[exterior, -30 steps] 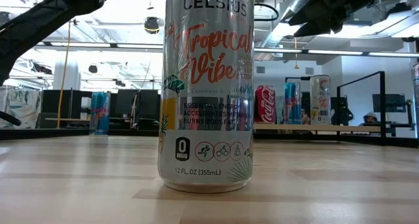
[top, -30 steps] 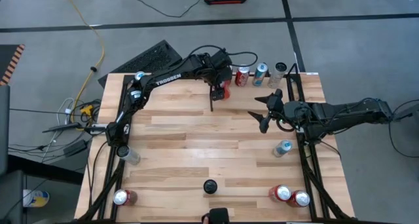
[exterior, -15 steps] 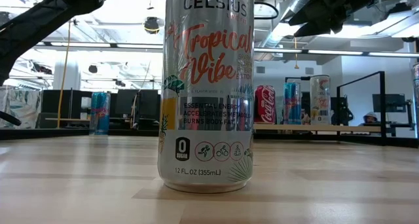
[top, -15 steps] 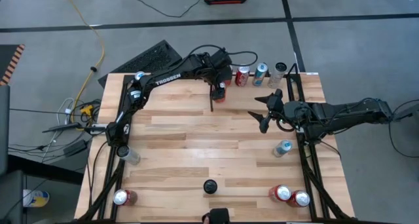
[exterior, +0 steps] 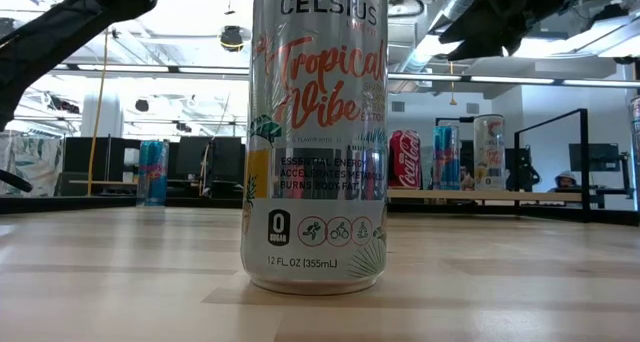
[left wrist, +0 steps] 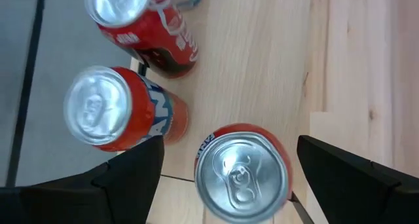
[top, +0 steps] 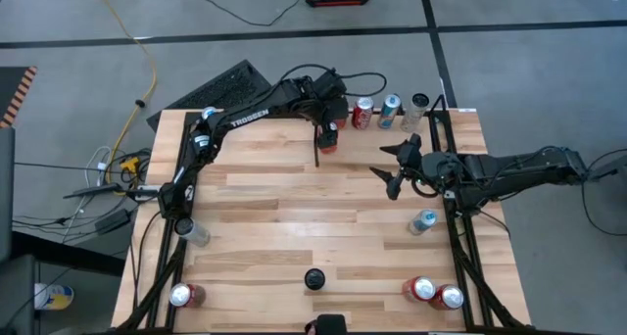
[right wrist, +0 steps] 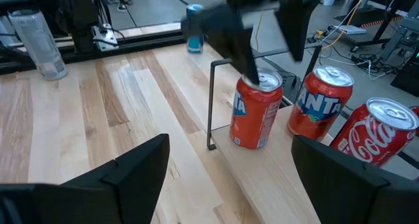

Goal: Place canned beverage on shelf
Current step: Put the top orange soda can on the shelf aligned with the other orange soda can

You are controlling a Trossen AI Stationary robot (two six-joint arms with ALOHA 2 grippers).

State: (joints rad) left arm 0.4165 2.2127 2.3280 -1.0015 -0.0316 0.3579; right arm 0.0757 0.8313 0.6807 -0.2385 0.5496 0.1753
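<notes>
Left gripper (top: 328, 131) sits over the far edge of the table (top: 294, 227), at the shelf (right wrist: 262, 165) bay beside the thin black divider bar (right wrist: 211, 106). An orange Fanta can (left wrist: 243, 171) stands upright between its fingers (left wrist: 127, 178); in the left wrist view each finger shows a gap of wood on either side of the can, so the fingers are apart and not clamped. In the right wrist view the gripper hangs just above the can's top (contact at the rim cannot be told).

A second Fanta can (left wrist: 108, 109) stands just beside it in the bay, then a Coca-Cola can (left wrist: 147, 24) next along. The high view shows more cans farther along the same back row: a blue can (top: 390, 110) and a pale can (top: 418, 108).

Right gripper (top: 396, 165) hovers mid-table near the right side frame, fingers spread apart, holding nothing, pointed toward the shelf.

Elsewhere on the table: a Celsius can (exterior: 316, 132) upright close to the low camera, a blue-topped can (top: 423, 220) near the right frame, two red cans (top: 433, 292) at the near right corner, a red can (top: 182, 295) at the near left corner, and a pale can upright on the left side.
</notes>
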